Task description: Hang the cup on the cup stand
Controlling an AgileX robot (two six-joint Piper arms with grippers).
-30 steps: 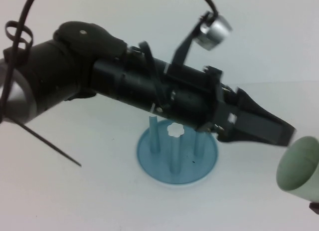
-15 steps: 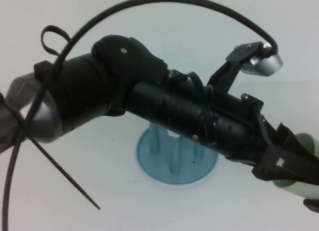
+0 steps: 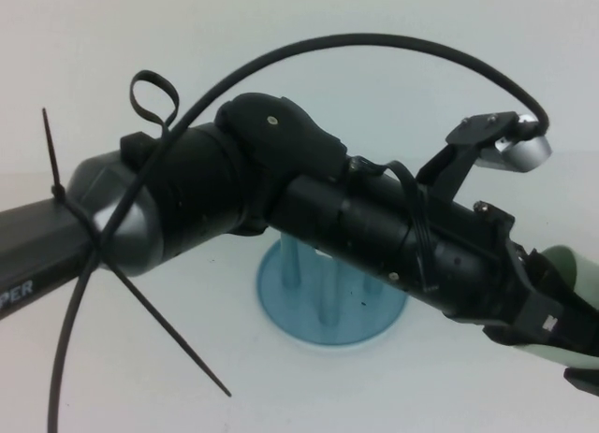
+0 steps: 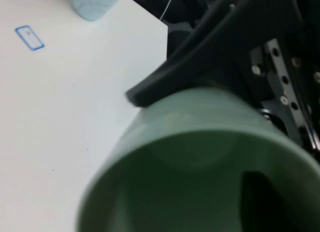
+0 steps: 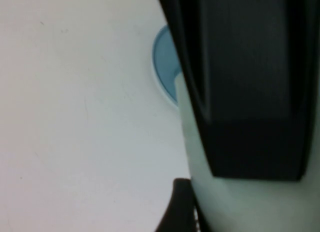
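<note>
The pale mint-green cup point(image 3: 567, 263) hangs at the right edge above the table, held sideways with its mouth toward my left arm. My right gripper point(image 3: 586, 381) grips its body from outside; the right wrist view shows the cup point(image 5: 235, 202) between its dark fingers point(image 5: 250, 91). My left gripper point(image 3: 560, 326) reaches across over the cup stand point(image 3: 281, 302) and is closing on the cup's rim, with one finger point(image 4: 262, 202) inside the cup point(image 4: 200, 142). The left arm hides most of the stand's blue pegs point(image 3: 291, 261).
The left arm's cable point(image 3: 374, 45) arcs high over the stand, and a loose cable tie point(image 3: 168, 344) sticks out toward the table. In the left wrist view a pale blue object point(image 4: 95, 4) and a small blue rectangle mark point(image 4: 30, 37) sit on the white table.
My left arm has pushed further right across the stand, and its gripper has reached the cup and is closing on the rim. The right gripper has kept hold of the cup.
</note>
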